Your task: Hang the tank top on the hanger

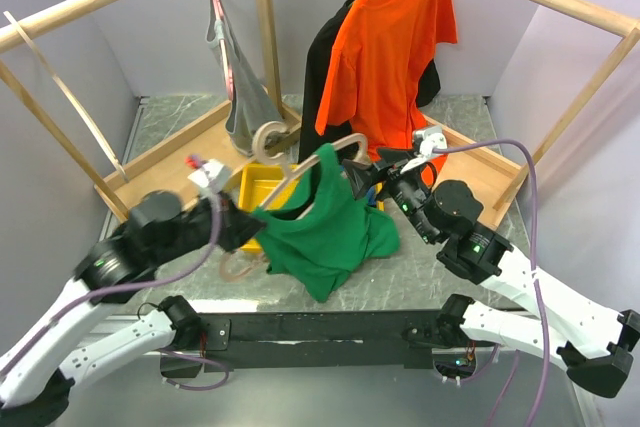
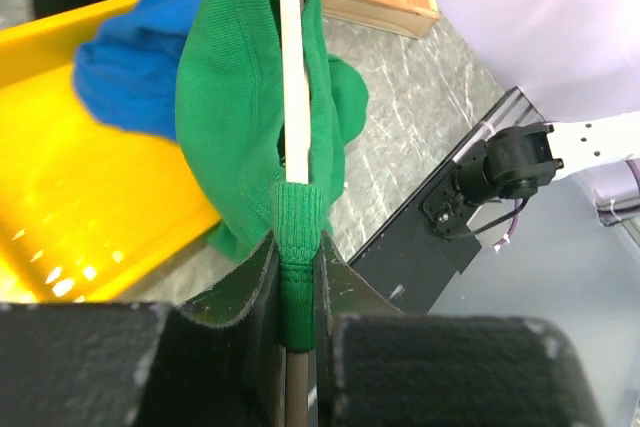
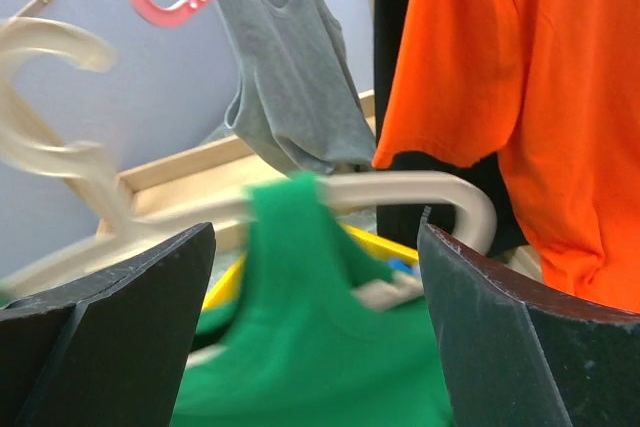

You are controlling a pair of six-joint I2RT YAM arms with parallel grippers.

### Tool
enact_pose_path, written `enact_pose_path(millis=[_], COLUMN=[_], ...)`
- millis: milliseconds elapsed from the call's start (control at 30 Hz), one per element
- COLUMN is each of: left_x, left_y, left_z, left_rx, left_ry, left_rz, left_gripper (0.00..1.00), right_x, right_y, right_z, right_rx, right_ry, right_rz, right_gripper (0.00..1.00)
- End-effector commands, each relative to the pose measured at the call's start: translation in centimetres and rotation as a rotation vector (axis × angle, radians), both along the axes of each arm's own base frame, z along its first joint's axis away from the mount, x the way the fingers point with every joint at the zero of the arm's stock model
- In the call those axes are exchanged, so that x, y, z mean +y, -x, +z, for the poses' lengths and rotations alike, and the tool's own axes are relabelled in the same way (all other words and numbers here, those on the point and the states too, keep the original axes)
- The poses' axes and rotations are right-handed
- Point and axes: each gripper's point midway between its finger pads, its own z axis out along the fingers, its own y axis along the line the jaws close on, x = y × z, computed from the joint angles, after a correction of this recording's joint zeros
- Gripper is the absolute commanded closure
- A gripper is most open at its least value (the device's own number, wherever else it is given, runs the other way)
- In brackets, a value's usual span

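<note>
Tank top (image 1: pixel 322 232): 1, green, draped on 1 hanger (image 2: pixel 292 47); left gripper (image 2: pixel 298 322) clenched on both; right gripper (image 3: pixel 315 307) released.

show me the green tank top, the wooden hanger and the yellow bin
green tank top (image 1: pixel 325 232), top external view, middle of its body
wooden hanger (image 2: pixel 292 77), left wrist view, its pale arm
yellow bin (image 2: pixel 80 217), left wrist view, bare floor

No legible text, labels, numbers anywhere
</note>
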Motion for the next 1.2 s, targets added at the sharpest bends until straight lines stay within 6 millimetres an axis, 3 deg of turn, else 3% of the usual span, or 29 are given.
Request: enact_pose_path(millis=[0, 67, 100, 167, 267, 433, 600, 800, 1167], left_x=[3.7, 5.2, 5.9, 7.4, 9.6, 12.6, 15.7, 17.5, 16.9], left_y=[1.5, 2.4, 3.0, 3.3, 4.1, 5.0, 5.7, 5.6, 1.0], left_z=[4.1, 5.0, 6.9, 7.1, 10.0, 9.8, 11.4, 12.5, 12.1], left_rx=[-0.046, -0.047, -0.078, -0.071, -0.12, -0.098, -0.122, -0.138, -0.096], left_ry=[0.06, 0.056, 0.083, 0.045, 0.057, -0.037, -0.038, -0.017, -0.125], left_rz=[0.103, 0.127, 0.126, 0.171, 0.215, 0.282, 0.383, 0.465, 0.641], left_gripper=[0.99, 0.99, 0.99, 0.99, 0.99, 0.99, 0.99, 0.99, 0.99], right_x=[-0.7, -0.4, -0.4, -0.1, 0.1, 0.4, 0.7, 1.2, 1.8], right_y=[-0.2, -0.4, -0.4, -0.5, -0.7, -0.9, -1.1, -1.4, -1.5], right_z=[0.6, 0.5, 0.8, 0.7, 0.7, 0.7, 0.5, 0.6, -0.2], right_rx=[-0.003, 0.004, 0.001, 0.006, 0.005, 0.006, 0.01, 0.012, 0.035], right_ry=[-0.036, -0.031, -0.035, -0.031, -0.03, -0.023, -0.013, -0.004, 0.01], right_rz=[-0.038, -0.035, -0.037, -0.032, -0.032, -0.029, -0.03, -0.021, -0.01], right_gripper=[0.1, 0.1, 0.1, 0.1, 0.1, 0.1, 0.1, 0.1, 0.09])
